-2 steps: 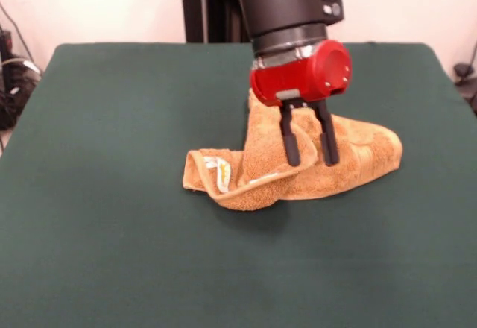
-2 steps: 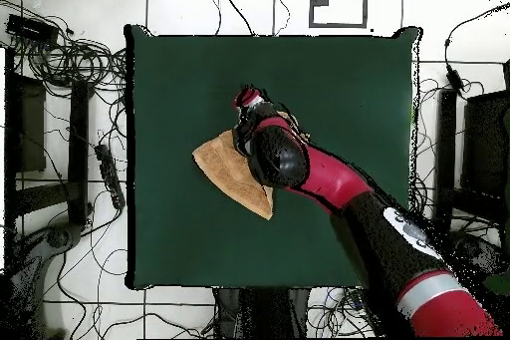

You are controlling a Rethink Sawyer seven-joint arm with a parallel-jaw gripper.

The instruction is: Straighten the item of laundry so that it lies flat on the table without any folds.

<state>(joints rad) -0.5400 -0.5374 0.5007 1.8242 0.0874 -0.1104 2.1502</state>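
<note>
Spread apart and gripping nothing, the gripper (image 1: 309,149) hangs right of frame centre before the rumpled, folded towel (image 1: 358,156) on the green table (image 1: 112,119).

One orange-tan towel (image 1: 350,156) lies on the one green worktop (image 1: 112,253); it is the only loose thing on the cloth. The towel carries one small white label (image 1: 220,174), seen in the front view on the fold turned toward the worktop's near edge. One woven band shows on the towel's end in that view; whether there are more cannot be told from the crumpled cloth. One red and black arm (image 2: 344,188) reaches over the worktop, ending in one end effector (image 1: 309,149) with two black fingers (image 1: 290,140). In the overhead view the towel shows as one piece partly under the arm.
</note>
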